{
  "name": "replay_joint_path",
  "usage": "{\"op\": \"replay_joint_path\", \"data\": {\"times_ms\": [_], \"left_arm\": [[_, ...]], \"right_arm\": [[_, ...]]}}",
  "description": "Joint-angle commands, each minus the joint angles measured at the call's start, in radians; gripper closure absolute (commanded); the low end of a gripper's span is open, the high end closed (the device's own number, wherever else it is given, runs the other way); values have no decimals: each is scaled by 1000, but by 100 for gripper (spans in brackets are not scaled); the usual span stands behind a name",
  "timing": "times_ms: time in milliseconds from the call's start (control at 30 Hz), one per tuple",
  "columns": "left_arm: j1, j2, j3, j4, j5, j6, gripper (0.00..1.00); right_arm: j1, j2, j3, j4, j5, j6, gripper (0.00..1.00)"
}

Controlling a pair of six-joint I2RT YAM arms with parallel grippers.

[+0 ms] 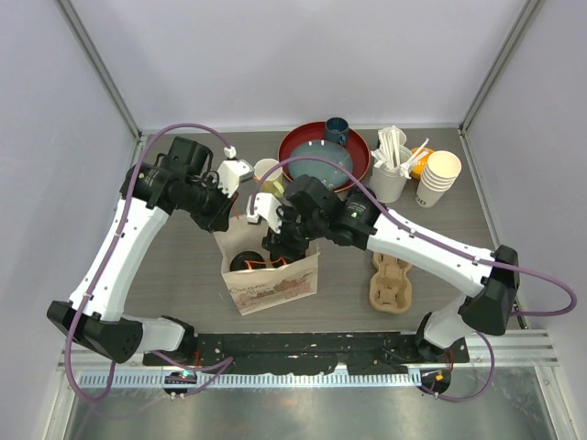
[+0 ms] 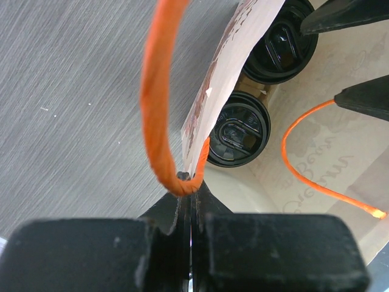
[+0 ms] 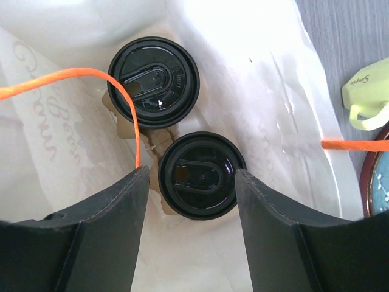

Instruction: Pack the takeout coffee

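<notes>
A white paper bag [image 1: 273,286] with orange cord handles stands open at the table's middle. Inside it two takeout coffee cups show as round black lids [image 3: 153,82] [image 3: 200,176], set side by side in brown cardboard. My right gripper [image 3: 191,175] reaches into the bag's mouth and is open; its fingers straddle the nearer lid without touching it. My left gripper [image 2: 188,182] is shut on the bag's orange handle [image 2: 155,91] and the bag's rim, holding that side up. Both lids [image 2: 238,131] [image 2: 282,42] also show in the left wrist view.
Behind the bag are a pale yellow mug [image 1: 269,172], a red plate [image 1: 323,156] with a dark blue cup [image 1: 337,131], a white holder of stirrers [image 1: 393,170] and a stack of paper cups [image 1: 437,177]. A cardboard cup carrier [image 1: 390,280] lies right of the bag.
</notes>
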Motion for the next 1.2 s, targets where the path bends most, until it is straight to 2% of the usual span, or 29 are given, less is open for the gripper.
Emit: {"op": "replay_joint_path", "data": {"times_ms": [0,167,633,767,1167], "left_arm": [[-7,-19,20,-5,-11,-7,100],[-13,-22,17,-3,-11,-12,100],[-19,-25,18,-5,-12,-15,100],[-21,-23,14,-3,-12,-15,100],[-24,-32,3,5,-12,-15,100]], "right_arm": [[3,-69,46,35,-33,-31,35],[3,-101,49,74,-97,-23,35],[3,-186,26,167,-159,6,34],[3,-204,26,216,-185,57,32],[1,-275,85,308,-52,261,31]]}}
